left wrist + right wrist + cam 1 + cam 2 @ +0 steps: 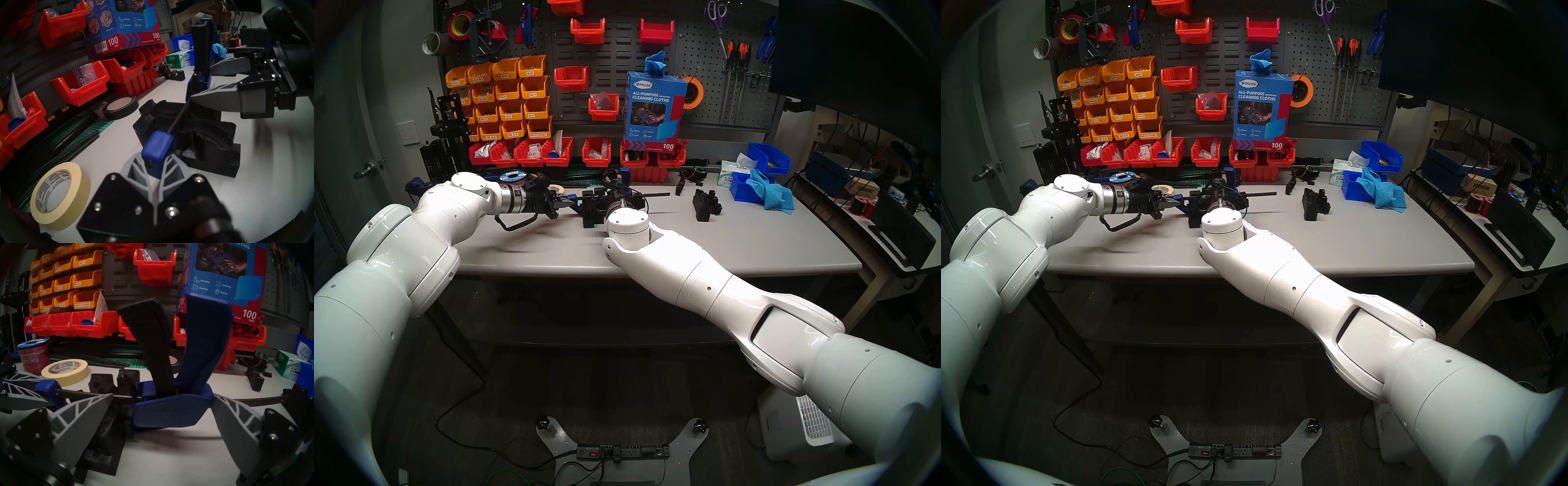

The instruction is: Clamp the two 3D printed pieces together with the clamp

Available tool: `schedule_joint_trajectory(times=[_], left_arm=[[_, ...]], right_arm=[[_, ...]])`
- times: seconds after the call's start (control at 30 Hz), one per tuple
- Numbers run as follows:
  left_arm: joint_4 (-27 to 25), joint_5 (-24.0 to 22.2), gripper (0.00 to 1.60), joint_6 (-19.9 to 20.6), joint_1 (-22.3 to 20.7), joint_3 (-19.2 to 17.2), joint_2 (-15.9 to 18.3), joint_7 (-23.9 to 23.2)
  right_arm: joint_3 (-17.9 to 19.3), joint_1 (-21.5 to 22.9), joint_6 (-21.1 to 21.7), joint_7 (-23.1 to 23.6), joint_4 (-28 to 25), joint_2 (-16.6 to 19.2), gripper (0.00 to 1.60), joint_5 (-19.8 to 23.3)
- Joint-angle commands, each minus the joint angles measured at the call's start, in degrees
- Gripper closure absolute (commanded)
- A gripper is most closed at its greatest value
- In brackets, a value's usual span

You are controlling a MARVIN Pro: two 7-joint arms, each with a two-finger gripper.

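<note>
Here the clamp [169,405] lay horizontally above the grey surface [687,244], its thin black bar [95,394] running across the two 3D printed pieces [195,135], which stood side by side on the surface between the two arms. The left pincer [158,162] was pinched on the small blue end jaw of the clamp [158,149], its grey fingers [136,168] pressed against either side of it. The right pincer [159,411] was spread wide, one grey finger [85,414] to the left and the other to the right of the clamp's blue sliding body, neither clearly touching it. The black trigger [151,344] and blue handle [203,344] stood up from that body. A roll of cream masking tape [61,195] and a roll of black tape [120,106] lay on the surface near the left pincer, toward the red bins [81,88].
</note>
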Motion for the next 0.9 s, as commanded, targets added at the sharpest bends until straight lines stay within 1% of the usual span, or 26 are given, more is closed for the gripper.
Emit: schedule_joint_trajectory(times=[0.0, 0.37, 0.7, 0.87], left_arm=[[-1.36, 0.01, 1.6, -0.08, 0.31, 0.2, -3.1, -0.85], [-1.57, 0.05, 1.6, -0.09, 0.38, 0.35, -3.06, -1.53], [-1.61, 0.06, 1.6, -0.13, 0.31, 0.59, -3.07, -2.48], [-1.54, 0.11, 1.6, -0.09, 0.35, 0.75, -3.13, -2.51]], right_arm=[[-0.68, 2.92, -1.44, -1.4, -2.35, -3.52, 0.0, -2.12], [-1.01, 3.26, -2.43, -5.76, -1.56, -4.46, 0.0, -3.06], [-1.17, 2.68, -1.2, -6.23, -1.18, -5.29, 0.0, -1.32], [-0.57, 1.91, -0.4, -5.85, -1.17, -5.31, 0.0, 0.63]])
